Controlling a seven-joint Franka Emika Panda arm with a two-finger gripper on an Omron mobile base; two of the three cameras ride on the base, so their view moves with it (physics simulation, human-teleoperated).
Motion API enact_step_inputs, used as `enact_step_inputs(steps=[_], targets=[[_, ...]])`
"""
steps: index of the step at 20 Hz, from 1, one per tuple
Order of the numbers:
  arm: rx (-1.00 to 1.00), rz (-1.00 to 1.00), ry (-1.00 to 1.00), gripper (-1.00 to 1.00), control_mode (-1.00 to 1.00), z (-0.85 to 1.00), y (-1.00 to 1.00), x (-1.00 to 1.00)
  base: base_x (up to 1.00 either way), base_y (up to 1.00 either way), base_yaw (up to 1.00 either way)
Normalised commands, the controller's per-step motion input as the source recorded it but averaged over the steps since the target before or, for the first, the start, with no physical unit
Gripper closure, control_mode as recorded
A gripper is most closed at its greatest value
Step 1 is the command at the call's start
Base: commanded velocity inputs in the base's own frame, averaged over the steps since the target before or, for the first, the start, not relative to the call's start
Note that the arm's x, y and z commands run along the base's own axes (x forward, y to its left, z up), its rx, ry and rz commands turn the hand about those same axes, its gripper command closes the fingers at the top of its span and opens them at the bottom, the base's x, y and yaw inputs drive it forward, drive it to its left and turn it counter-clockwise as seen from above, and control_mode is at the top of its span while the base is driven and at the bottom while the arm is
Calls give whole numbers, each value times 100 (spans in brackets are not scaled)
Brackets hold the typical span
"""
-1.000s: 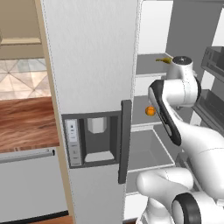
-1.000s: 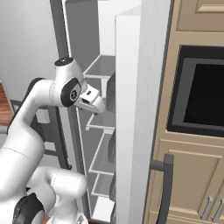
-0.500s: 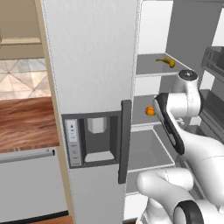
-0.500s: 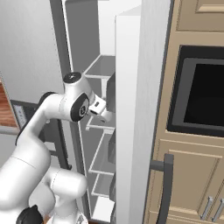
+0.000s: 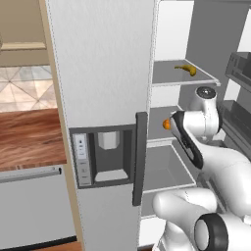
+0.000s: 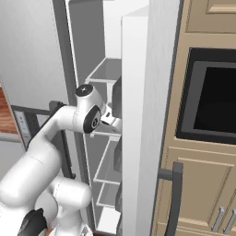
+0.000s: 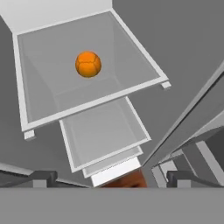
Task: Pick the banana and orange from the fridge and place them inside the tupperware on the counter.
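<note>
In the left base view, the small curved yellow banana [image 5: 186, 69] lies on an upper shelf of the tall light-grey metal fridge [image 5: 103, 73]; the small round bright-orange orange [image 5: 167, 124] sits lower (half hidden by the arm). In the hand view, the hand [image 7: 112, 179] has its fingers wide apart, holding nothing, and the orange [image 7: 88, 64] rests on a shelf at 11 o'clock.

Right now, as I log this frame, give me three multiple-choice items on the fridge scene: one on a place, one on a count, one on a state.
1. Where does the small curved yellow banana lie?
A. on the shelf above the round bright-orange orange
B. beside the orange on one shelf
C. on the reddish-brown wood-grain counter

2. How many fruits show inside the tall light-grey fridge?
A. one
B. two
C. four

3. What is the state of the gripper?
A. shut on the orange
B. shut on the banana
C. open, holding nothing

Key: 1 A, the left base view shows the banana one shelf higher; 2 B, only a banana and an orange show; 3 C, the fingertips stand wide apart, with the orange lying free on its shelf.
</note>
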Motion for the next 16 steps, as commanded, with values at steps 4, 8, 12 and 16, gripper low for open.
enact_step_inputs(steps=[4,8,12,16], targets=[[0,0,5,-100,-100,-7,0,41,0,0,0],[0,0,0,-100,-100,-8,0,38,0,0,0],[0,0,0,-100,-100,-7,-10,30,0,0,0],[0,0,0,-100,-100,-9,-14,27,0,0,0]])
